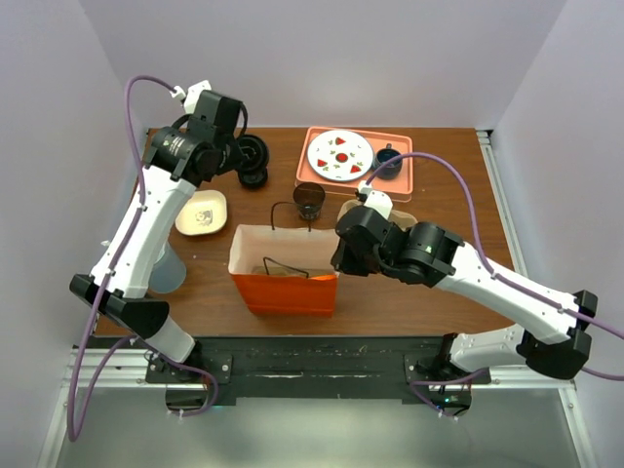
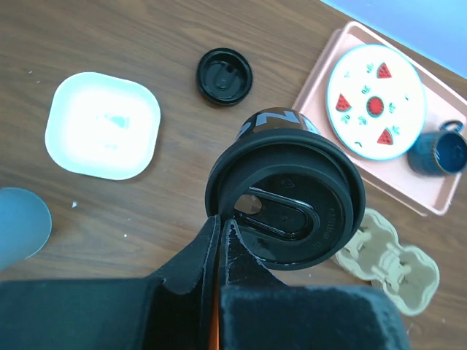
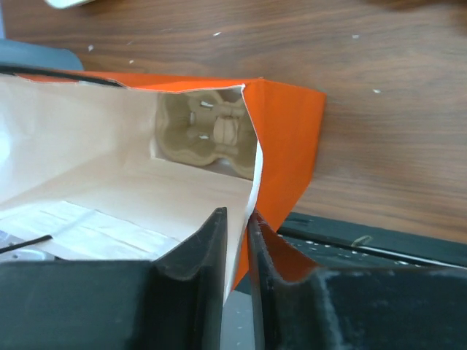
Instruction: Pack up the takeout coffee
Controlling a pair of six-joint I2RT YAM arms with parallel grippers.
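The coffee cup [image 2: 284, 208], dark with a round black lid, hangs at the tips of your left gripper [image 2: 221, 224], over the back left of the table [image 2: 146, 36] and well apart from the bag. The fingers are pressed fully together on the lid's near rim, and nothing wraps the cup's body. The lid looks far larger than the loose black disc [image 2: 225, 76] lying beyond it, so the cup seems lifted off the wood. That is your main risk: a pinch on the rim alone could pop the lid off, or let the cup swing, tip and spill.

The orange bag [image 1: 288, 292] stands at front centre, mouth up, with a cardboard carrier [image 3: 208, 131] on its floor. Your right gripper [image 3: 235, 219] holds its fingers narrow around the top edge of the bag's right wall. You cannot tell whether they press the paper. If that hold slips, the wall may fold inward and catch the cup. A second brown cup [image 1: 309, 200] stands just behind the bag, where a low pass could knock it.
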